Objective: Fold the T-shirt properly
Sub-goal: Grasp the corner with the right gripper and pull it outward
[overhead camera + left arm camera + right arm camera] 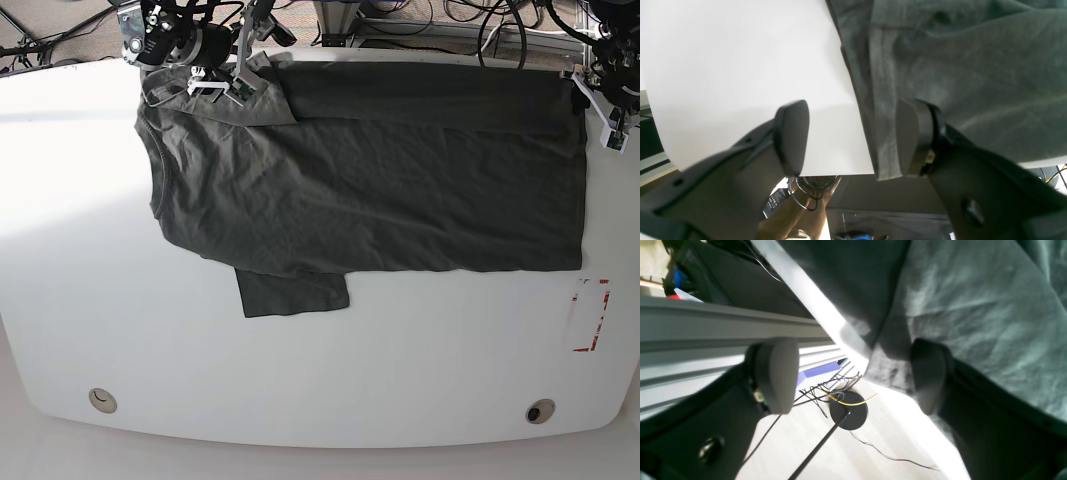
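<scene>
The T-shirt (370, 180), dark charcoal grey and finely wrinkled, lies spread across the far half of the white table (320, 370), its long top edge running along the table's far edge and its straight hem end close to the far right corner. Along that far edge a strip of the cloth is folded over onto the body. One short sleeve (293, 292) sticks out flat from the near edge of the shirt toward the middle of the table, and the neck end lies toward the far left corner, where the fabric is bunched and turned over. The right gripper (853, 375) sits at that far left corner with its jaws spread wide; in its wrist view one finger (928, 373) is over the grey cloth and the other (775, 373) stands off the table edge above a pale metal rail, and nothing is pinched between them. The left gripper (853, 138) is at the far right corner, also wide open, straddling the shirt's stitched hem: one finger (912, 136) over the fabric, the other (791, 136) over bare white table, holding nothing. Near the table's right edge lies a small white sticker with red marks (588, 315), and two round holes (100, 400) sit near the front edge
</scene>
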You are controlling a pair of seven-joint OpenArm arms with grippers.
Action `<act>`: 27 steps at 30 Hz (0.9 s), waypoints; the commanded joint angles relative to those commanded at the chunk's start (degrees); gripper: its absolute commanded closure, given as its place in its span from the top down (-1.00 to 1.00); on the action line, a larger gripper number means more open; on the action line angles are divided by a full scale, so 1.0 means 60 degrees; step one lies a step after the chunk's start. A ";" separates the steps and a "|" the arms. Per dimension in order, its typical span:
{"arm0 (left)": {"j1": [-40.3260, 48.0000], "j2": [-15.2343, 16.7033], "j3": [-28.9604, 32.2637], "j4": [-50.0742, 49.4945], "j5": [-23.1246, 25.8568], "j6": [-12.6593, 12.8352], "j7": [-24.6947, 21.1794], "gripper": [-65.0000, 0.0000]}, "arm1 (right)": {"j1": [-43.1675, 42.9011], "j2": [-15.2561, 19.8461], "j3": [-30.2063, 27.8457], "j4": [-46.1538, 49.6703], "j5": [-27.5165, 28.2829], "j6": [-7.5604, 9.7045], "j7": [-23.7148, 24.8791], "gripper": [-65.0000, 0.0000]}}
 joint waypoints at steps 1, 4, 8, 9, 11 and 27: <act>0.0000 0.0000 0.0000 0.0000 0.0000 0.0000 0.0000 0.17 | 0.0000 0.0000 0.0015 0.0000 -0.0147 0.0000 0.0059 0.37; 0.0000 0.0000 0.0000 0.0000 0.0000 0.0000 0.0000 0.17 | 0.0000 0.0000 0.0015 -0.0015 -0.0718 0.0000 0.0308 0.06; 0.0000 0.0000 0.0000 0.0000 0.0000 0.0000 0.0000 0.17 | 0.0000 0.0000 -0.0029 -0.0190 -0.1451 0.0000 0.0791 -0.15; 0.0000 0.0000 0.0000 0.0000 0.0000 0.0000 0.0000 0.17 | 0.0000 0.0000 -0.0029 -0.0308 -0.1612 0.0000 0.0923 -0.17; 0.0000 0.0000 0.0000 0.0000 0.0000 0.0000 0.0000 0.17 | -0.0015 0.0000 -0.0029 -0.0484 -0.1758 0.0000 0.1084 -0.18; 0.0000 0.0000 0.0015 -0.0015 0.0000 0.0000 0.0000 0.17 | -0.0484 0.0000 0.0015 -0.0220 -0.1758 0.0000 0.1333 -0.85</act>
